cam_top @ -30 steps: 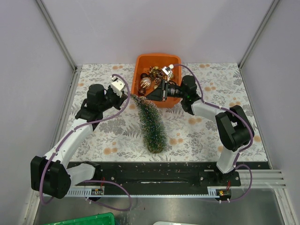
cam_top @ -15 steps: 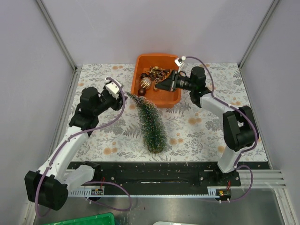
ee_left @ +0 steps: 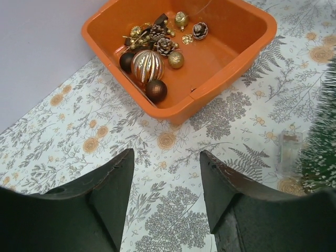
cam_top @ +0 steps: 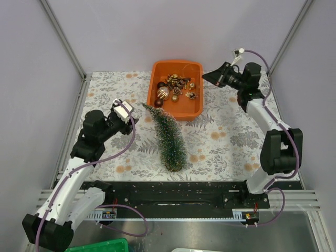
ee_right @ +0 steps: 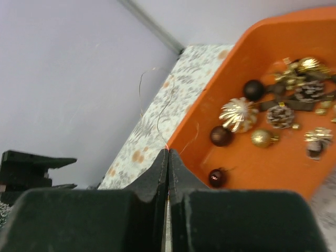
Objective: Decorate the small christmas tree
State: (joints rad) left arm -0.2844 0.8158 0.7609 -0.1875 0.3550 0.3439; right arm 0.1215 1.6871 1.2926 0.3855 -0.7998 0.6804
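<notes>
The tree (cam_top: 169,137) stands upright on the table (cam_top: 226,142); its long axis runs from the tip, bent over to the left, down to the brown base.

The left gripper (cam_top: 131,121) hangs just left of the tip and faces the tray; its jaws stand partly apart with only bare table between them; in its wrist view the tree shows at the right edge, so the trunk lies to that gripper's right and somewhat nearer the arm bases.

The right gripper (cam_top: 206,76) is raised off the tray's far right corner, well apart from the tree; its jaws are pressed together; a fine wire (ee_right: 164,140) rises from between the tips and seems pinched there, though it is too thin to be sure; where it ends I cannot tell.

The ornaments (ee_left: 152,58) sit in the tray; none is on the tree.

The left arm is plainly nearer.
</notes>
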